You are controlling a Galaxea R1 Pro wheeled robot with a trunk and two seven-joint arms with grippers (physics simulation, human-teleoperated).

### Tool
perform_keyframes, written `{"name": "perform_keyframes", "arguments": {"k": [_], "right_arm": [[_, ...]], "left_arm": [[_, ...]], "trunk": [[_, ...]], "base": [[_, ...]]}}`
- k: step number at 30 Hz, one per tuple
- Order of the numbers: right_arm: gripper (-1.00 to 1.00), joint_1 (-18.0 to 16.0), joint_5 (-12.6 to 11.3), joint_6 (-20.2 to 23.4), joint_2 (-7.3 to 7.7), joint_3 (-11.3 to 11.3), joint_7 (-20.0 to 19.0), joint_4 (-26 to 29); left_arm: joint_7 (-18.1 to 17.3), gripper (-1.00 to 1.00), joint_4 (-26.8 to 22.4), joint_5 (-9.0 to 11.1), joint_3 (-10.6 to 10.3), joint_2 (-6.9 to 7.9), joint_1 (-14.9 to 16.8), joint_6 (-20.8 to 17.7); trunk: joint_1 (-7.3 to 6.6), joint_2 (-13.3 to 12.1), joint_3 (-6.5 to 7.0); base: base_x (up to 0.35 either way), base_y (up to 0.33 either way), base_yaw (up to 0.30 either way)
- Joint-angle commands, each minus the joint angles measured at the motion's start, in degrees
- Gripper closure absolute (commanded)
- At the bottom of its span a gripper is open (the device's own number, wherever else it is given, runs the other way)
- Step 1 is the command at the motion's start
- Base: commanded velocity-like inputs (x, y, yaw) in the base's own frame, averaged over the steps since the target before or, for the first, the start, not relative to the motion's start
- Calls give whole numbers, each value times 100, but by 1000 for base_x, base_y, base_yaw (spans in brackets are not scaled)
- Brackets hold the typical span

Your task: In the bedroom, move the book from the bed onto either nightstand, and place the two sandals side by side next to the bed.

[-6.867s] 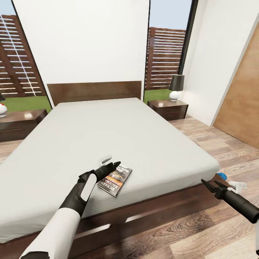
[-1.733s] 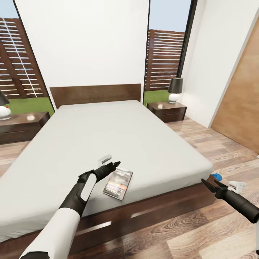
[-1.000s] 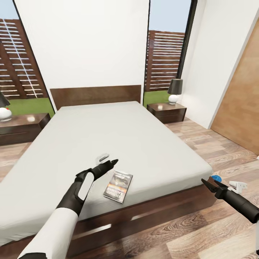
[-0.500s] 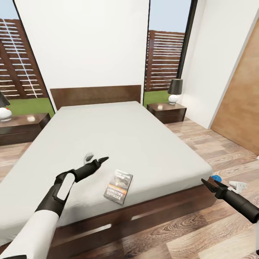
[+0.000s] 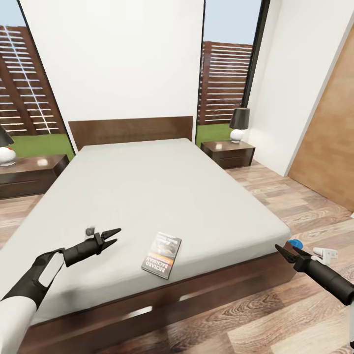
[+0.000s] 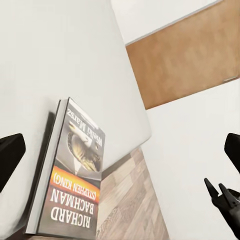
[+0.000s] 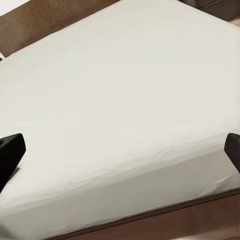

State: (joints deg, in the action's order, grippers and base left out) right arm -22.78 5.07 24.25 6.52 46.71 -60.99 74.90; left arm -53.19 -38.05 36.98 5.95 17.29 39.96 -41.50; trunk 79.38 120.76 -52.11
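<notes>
Grey-white bed carries your book flat near its foot edge, nothing touching it. Your left gripper hovers over the mattress beside the book, fingers spread apart, empty. Your right gripper hangs off the bed's foot corner, fingers apart too. Blue sandal peeks out on the floor there. Nightstand sits beside the headboard.
</notes>
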Motion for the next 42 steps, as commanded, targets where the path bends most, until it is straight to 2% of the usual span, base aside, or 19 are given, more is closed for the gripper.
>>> {"name": "perform_keyframes", "arguments": {"k": [1, 17, 23, 27, 28, 29, 31, 33, 36, 42], "right_arm": [[-100, -8, 35, 45, -2, 14, -42, 7], [-100, -8, 33, 72, -2, 29, -40, -55], [-100, -8, 38, 78, 5, 31, -44, -810], [-100, -8, 32, 135, 6, 31, -51, -1070], [-100, -8, 31, 248, 7, 31, -61, -1124], [-100, -8, 30, 781, 8, 36, -153, -1195], [-100, -8, 28, 1534, 12, 44, -395, -1228], [-100, -8, 23, 2092, 16, 52, -781, -1241], [-100, -8, 21, 2459, 40, 48, -1170, -1260], [-100, -8, 26, 2616, 21, 34, -1267, -1557]], "left_arm": [[-23, -100, 7, 19, 3, 14, 3, -34], [-25, -100, 18, 14, -7, 30, 3, -25], [-24, -100, 18, 16, -7, 29, 3, -26], [-24, -100, 17, 14, -7, 29, 3, -32], [-24, -100, 17, 16, -7, 29, 3, -33], [-24, -100, 18, 14, -7, 29, 3, -34], [-21, -100, 19, 16, -11, 23, 3, -32], [-16, -100, 23, 18, -14, 12, 3, -28], [-9, -100, 25, 19, -15, 5, 3, -26], [-4, -100, 26, 19, -18, -12, 3, -25]], "trunk": [[-1, 2, -5], [-1, 2, -5], [-1, 2, -5], [-1, 2, -5], [-1, 2, -5], [-1, 2, -5], [-1, 2, -5], [-1, 2, -5], [-1, 2, -5], [-1, 2, -5]], "base": [[0, 0, 0], [0, 0, 0], [0, 0, 0], [0, 0, 0], [0, 0, 0], [0, 0, 0], [0, 0, 0], [0, 0, 0], [0, 0, 0], [0, 0, 0]]}}
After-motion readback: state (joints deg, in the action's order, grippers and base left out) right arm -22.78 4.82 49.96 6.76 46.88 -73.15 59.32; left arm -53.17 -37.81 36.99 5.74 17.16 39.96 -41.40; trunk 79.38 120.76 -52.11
